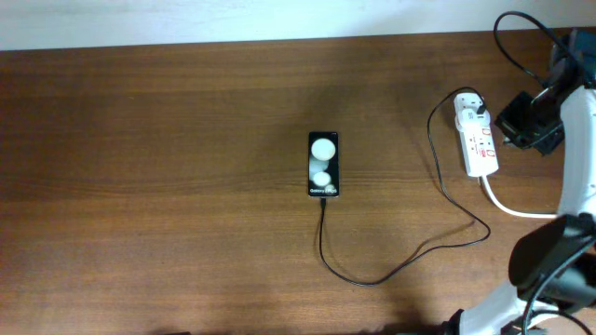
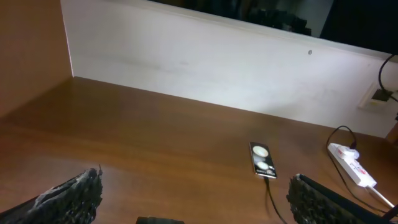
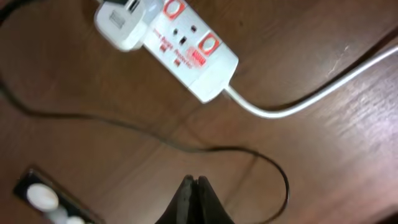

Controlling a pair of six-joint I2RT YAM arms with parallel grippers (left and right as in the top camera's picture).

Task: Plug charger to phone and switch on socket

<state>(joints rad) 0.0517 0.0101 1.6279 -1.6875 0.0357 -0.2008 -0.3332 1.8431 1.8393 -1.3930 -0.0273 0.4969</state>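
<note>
The black phone (image 1: 323,164) lies in the middle of the wooden table, two white circles on its face. The thin black charger cable (image 1: 372,281) meets the phone's near edge, loops right and runs up to the white socket strip (image 1: 479,142), where an adapter (image 1: 475,111) sits in its far end. My right gripper (image 3: 194,180) is shut and empty, hovering above the table just beside the socket (image 3: 186,46); the cable (image 3: 124,124) and the phone (image 3: 46,199) also show there. My left gripper (image 2: 193,194) is wide open and empty, far back from the phone (image 2: 262,159) and the socket (image 2: 353,169).
The socket's thick white cord (image 1: 512,207) curves off to the right, under my right arm (image 1: 577,186). A white wall (image 2: 217,68) with a wall outlet (image 2: 376,98) closes the table's far side. Black arm cables (image 1: 507,37) hang at the top right.
</note>
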